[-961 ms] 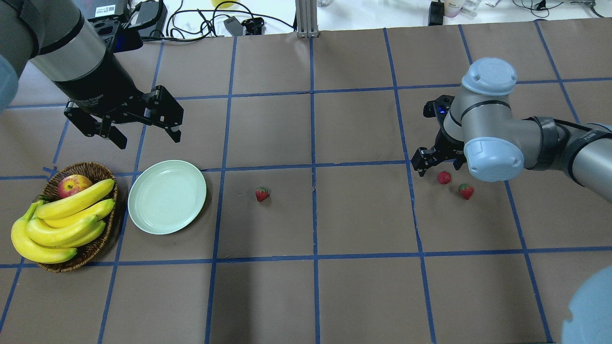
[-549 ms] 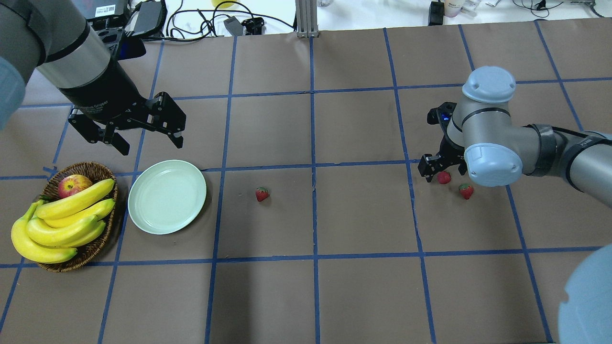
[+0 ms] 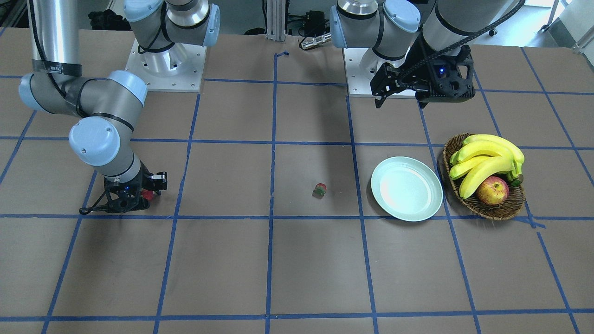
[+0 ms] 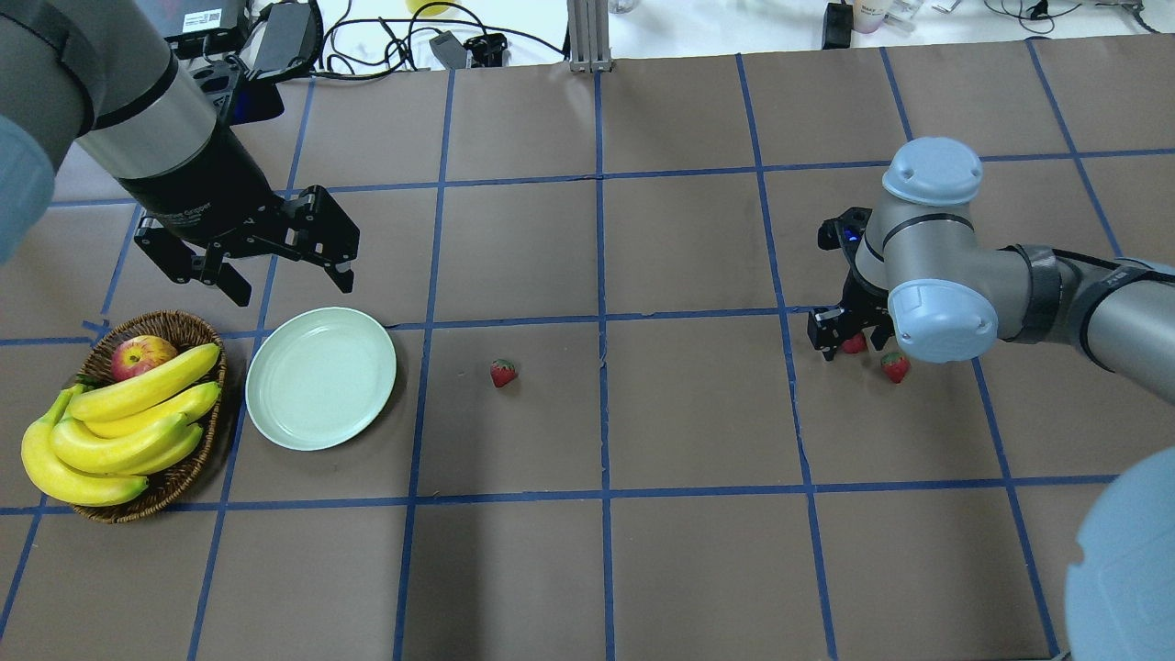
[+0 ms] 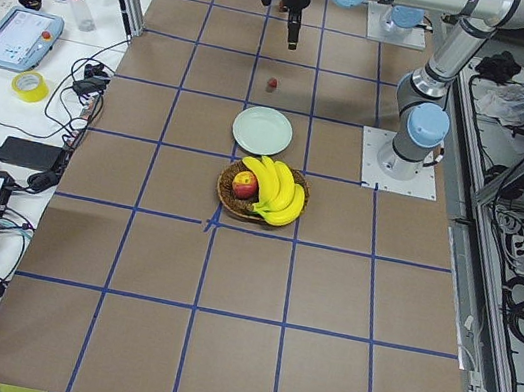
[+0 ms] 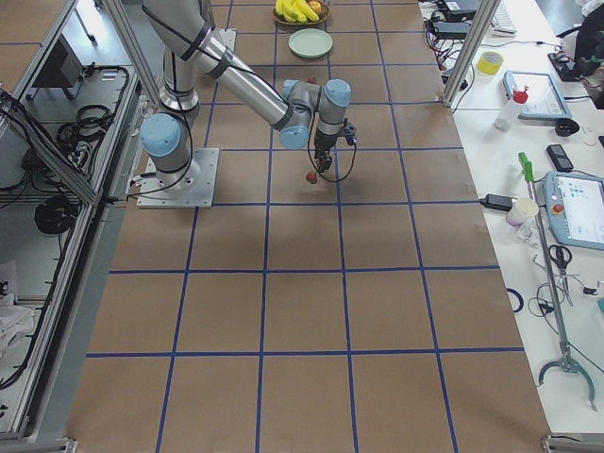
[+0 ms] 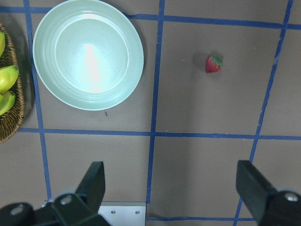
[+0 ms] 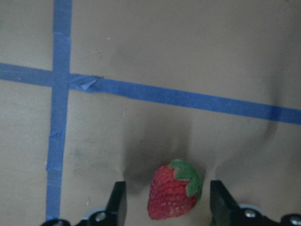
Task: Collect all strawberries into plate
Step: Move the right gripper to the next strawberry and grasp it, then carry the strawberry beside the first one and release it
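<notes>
Right wrist-mounted view: right gripper (image 8: 168, 200) down low at the table, fingers (image 8: 118, 202) spread and straddling one strawberry (image 8: 173, 192). Gap shows on both sides, narrower on the cap side. No contact that I can see. Berry lies on its side, green cap toward one finger, tip toward the other.

Handling, my judgement: very light, small, tapered. A cone shape tends to squirt out of a pinch, so take it across the widest part, just below the cap, with the pads low near the table. Cannot tell real from imitation: if real, soft and easy to bruise; if plastic, slick. Either way a gentle close is enough.

Second strawberry (image 4: 895, 366) sits on the table just beside the gripped-for one, partly under the arm's elbow; close enough that a finger might nudge it.

Middle strawberry (image 4: 502, 373) alone on the table, between the two arms, nearer the plate.

Plate (image 4: 378, 404) bare, no berries in it, well apart from the right gripper. All three are left to move.

Left gripper (image 7: 171, 186) hangs above the table behind the plate, fingers wide apart, holding nothing.

Basket (image 4: 197, 468) with bananas (image 4: 128, 413) and apple (image 4: 142, 353) sits just beside the plate.
</notes>
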Available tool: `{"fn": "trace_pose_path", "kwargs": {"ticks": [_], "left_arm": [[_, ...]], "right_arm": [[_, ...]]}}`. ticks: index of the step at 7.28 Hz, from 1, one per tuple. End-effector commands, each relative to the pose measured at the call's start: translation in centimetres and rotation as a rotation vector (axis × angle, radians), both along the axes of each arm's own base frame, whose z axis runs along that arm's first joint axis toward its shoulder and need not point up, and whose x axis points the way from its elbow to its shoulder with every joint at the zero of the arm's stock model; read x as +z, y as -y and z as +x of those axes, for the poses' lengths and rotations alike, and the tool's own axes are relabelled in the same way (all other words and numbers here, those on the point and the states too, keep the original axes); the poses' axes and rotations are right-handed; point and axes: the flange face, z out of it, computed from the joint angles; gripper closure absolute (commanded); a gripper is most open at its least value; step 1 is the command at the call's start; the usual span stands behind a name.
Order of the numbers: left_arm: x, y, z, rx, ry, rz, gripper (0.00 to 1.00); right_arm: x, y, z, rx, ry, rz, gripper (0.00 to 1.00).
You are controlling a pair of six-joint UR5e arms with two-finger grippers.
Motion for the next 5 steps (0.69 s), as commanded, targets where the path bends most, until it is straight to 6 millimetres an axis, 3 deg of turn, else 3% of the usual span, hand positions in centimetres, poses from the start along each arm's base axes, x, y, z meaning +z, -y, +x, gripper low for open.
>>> {"fn": "trace_pose_path", "kwargs": {"ticks": [1,2,3,5], "left_arm": [[0.0,0.0,-0.1,0.0,-0.001,-0.003,0.0],[0.0,0.1,-0.1,0.001,-0.001,-0.005,0.0],[-0.2,0.1,-0.1,-0.008,-0.001,0.001,0.0],[-0.2,0.1,0.0,-0.011,-0.001,0.001,0.0]], "right_arm": [[1.1,0.6,0.1,-0.017,0.006,-0.024,0.89],[1.8,1.1,0.5,-0.023,0.007,-0.042,0.9],[3.1,1.6,3.3,-0.068,0.017,-0.052,0.89],[5.0,0.7,14.4,-0.186,0.065,-0.089,0.87]]}}
